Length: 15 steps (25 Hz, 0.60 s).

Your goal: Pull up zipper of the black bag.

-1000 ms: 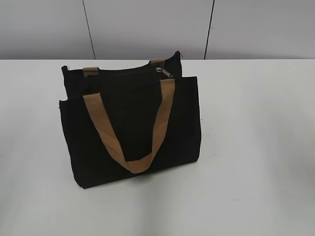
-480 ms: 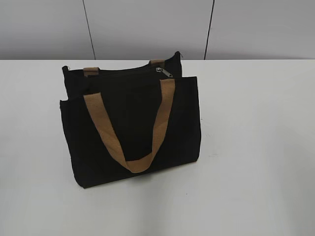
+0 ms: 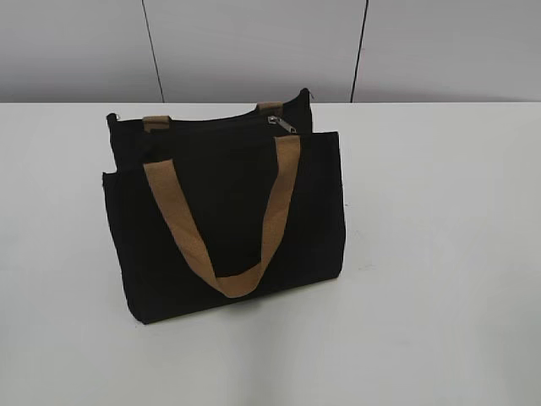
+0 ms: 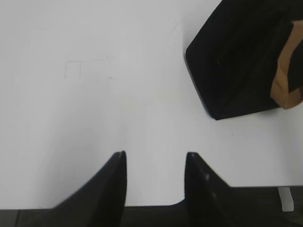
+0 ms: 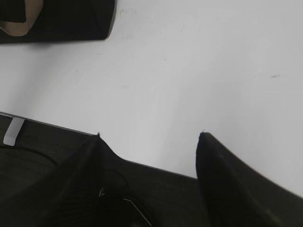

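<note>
The black bag (image 3: 224, 216) stands upright on the white table (image 3: 439, 254), a tan handle (image 3: 221, 222) hanging down its front. The silver zipper pull (image 3: 283, 124) lies on the top edge near the bag's right end. Neither gripper shows in the exterior view. My left gripper (image 4: 154, 156) is open and empty over bare table near the front edge; a corner of the bag (image 4: 236, 61) shows at its upper right. My right gripper (image 5: 149, 136) is open and empty above the table's front edge; the bag (image 5: 71, 21) shows at its upper left.
A grey panelled wall (image 3: 254, 46) rises behind the table. The table's dark front edge (image 5: 57, 130) runs under the right gripper, with a white tag (image 5: 13, 131) on it. White table surface surrounds the bag.
</note>
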Motion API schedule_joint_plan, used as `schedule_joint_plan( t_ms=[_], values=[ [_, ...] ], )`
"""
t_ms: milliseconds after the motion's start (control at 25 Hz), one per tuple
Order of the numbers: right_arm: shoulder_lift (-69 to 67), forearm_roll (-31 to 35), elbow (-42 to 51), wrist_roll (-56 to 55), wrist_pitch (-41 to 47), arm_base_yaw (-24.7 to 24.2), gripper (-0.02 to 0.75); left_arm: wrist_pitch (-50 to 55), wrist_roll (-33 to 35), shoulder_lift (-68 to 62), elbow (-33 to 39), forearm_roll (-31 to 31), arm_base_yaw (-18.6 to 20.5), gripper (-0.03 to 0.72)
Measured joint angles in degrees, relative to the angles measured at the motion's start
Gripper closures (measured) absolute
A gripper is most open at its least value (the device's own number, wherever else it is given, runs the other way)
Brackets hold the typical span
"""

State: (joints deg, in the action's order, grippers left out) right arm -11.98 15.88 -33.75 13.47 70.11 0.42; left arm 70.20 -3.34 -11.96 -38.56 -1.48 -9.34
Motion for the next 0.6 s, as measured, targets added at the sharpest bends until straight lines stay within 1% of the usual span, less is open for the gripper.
schedule_joint_plan(
  t_ms=[160,280,400,600],
  values=[
    [7.22,0.00,2.75,0.05,0.14,0.00,0.260,0.00,0.02,6.23,1.22,1.48,0.00,0.383],
    [11.44,-0.01,2.97,0.24,0.21,0.00,0.260,0.00,0.07,10.96,1.34,2.04,0.00,0.383],
    [12.36,0.02,2.97,0.42,0.21,0.00,0.260,0.04,0.40,12.42,1.47,2.98,0.00,0.383],
    [12.36,0.02,3.09,1.98,0.21,0.00,0.260,-0.01,2.09,12.54,1.99,2.89,0.00,0.383]
  ],
)
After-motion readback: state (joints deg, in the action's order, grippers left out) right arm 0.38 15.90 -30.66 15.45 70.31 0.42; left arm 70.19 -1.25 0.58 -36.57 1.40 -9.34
